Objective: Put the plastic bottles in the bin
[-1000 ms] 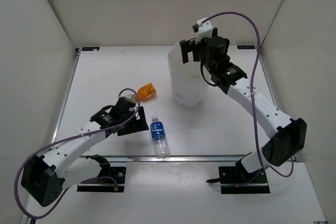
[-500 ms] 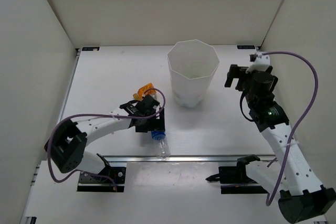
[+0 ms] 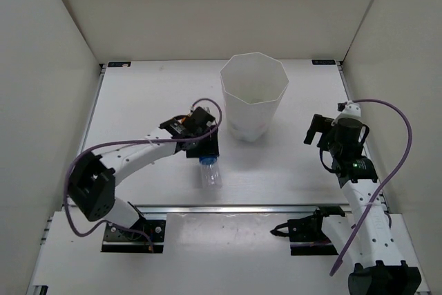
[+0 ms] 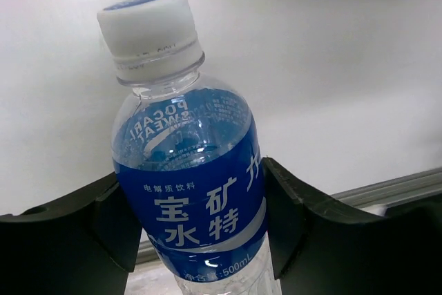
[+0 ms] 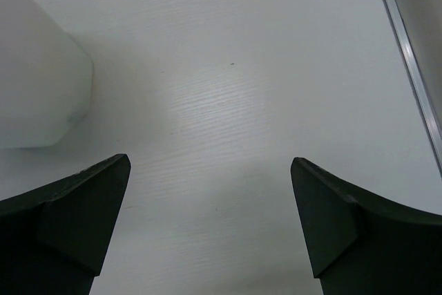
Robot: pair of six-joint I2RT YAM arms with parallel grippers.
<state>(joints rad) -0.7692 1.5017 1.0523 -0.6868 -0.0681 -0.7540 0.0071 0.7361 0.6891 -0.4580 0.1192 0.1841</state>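
A clear bottle with a blue label and white cap (image 4: pixel 186 164) sits between my left gripper's (image 4: pixel 193 191) black fingers, and both pads press on the label. From above, the left gripper (image 3: pixel 206 150) covers the bottle's upper part, and its clear end (image 3: pixel 212 175) sticks out toward the near edge. The white bin (image 3: pixel 253 94) stands upright just right of and beyond it. My right gripper (image 3: pixel 312 129) hangs open to the right of the bin, over bare table. Its wrist view shows the right gripper (image 5: pixel 210 164) with nothing in it and the bin's wall (image 5: pixel 34 81) at left. No other bottle shows clearly.
A metal rail (image 3: pixel 262 206) runs along the table's near edge, just in front of the held bottle (image 4: pixel 387 188). White walls close the table in on the left, back and right. A strip (image 5: pixel 411 67) borders the table at the right.
My left gripper reached the blue-labelled bottle and closed on it, shifting slightly toward the bin. My right arm drew back from above the bin to the table's right side.
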